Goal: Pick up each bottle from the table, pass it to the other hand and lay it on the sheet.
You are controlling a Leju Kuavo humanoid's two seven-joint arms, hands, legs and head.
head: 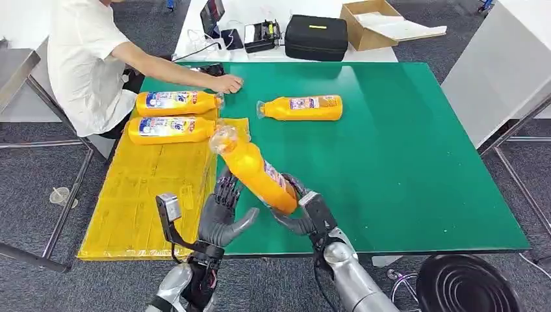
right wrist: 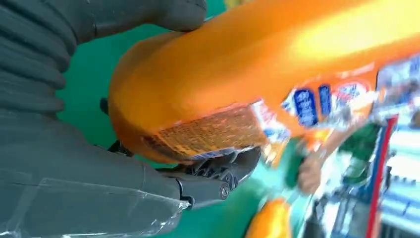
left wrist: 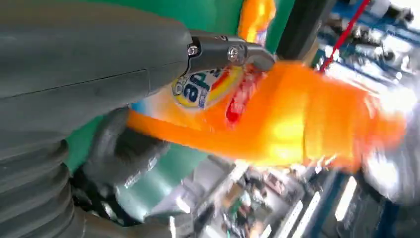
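Held bottle (head: 255,170): orange plastic, rounded body, glossy printed label, clear cap end tilted up and away from the robot; raised above the near edge of the table (head: 416,162), base toward the robot. In the right wrist view its broad base and a label panel of fine print fill the frame.

Right hand (head: 300,213): dark fingers and grey thumb wrapped around the bottle's lower body, gripping it.

Left hand (head: 224,214): just beside the bottle on its left, fingers apart and upright, thick grey thumb out toward the bottle; in the left wrist view a dark finger lies across the label, but whether it grips cannot be told.

Sheet (head: 149,195): yellow, creased, glossy, laid over the table's left part. Two bottles (head: 172,116) lie on their sides on its far end, parallel, one just beside the other.

Fourth bottle (head: 302,108): lying on its side on the green matte tabletop, its cap end just right of the sheet.

Person (head: 84,58): white shirt, seated at the far left corner, one hand (head: 227,83) resting on the table near the farthest bottle's cap.
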